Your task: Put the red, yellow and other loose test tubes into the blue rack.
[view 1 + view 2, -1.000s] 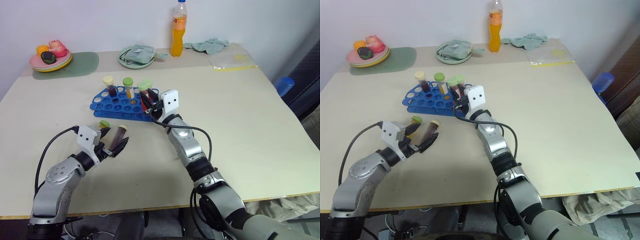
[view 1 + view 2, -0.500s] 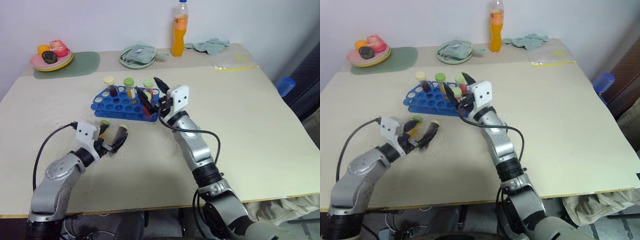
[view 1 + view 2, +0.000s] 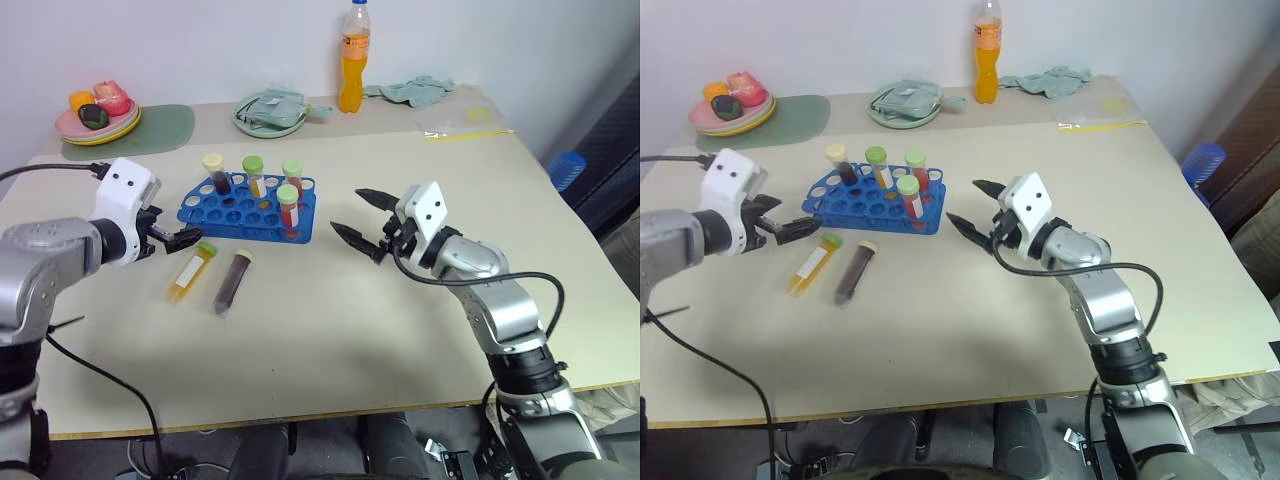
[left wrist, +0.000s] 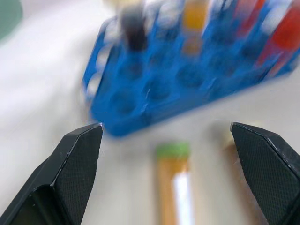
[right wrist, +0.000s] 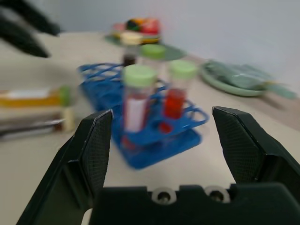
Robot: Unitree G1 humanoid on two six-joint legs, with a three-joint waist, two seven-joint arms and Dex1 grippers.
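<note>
**Four tubes racked, two lying loose on the table**

I'm looking down at the table (image 3: 420,300) with both arms up and nothing in either one. The blue rack (image 3: 235,212) sits left of centre, and four tubes stand upright in it: a dark one with a cream cap (image 3: 215,170), a yellow one with a green cap (image 3: 255,175), and two red ones with green caps (image 3: 290,205) nearer my right side. So I judge I'm between placements, with the racking partly done.

Two tubes remain, lying flat side by side just in front of the rack, caps pointing toward it: the yellow tube (image 3: 191,274) with its green cap and white label, and the dark purple-brown tube (image 3: 231,281) with a cream cap, close together but apart (not quite parallel).

My left gripper (image 3: 165,238) hovers above the table just left of the rack's near corner, fingers spread wide, empty. My right gripper (image 3: 358,220) hangs to the right of the rack, well clear of it, jaws apart too, pointing toward the rack.

Next move, as I read it: bring the left gripper down over the yellow tube, close across its body, lift, tip it upright and find a free hole. The tubes are round and smooth, so they could roll if nudged.
</note>
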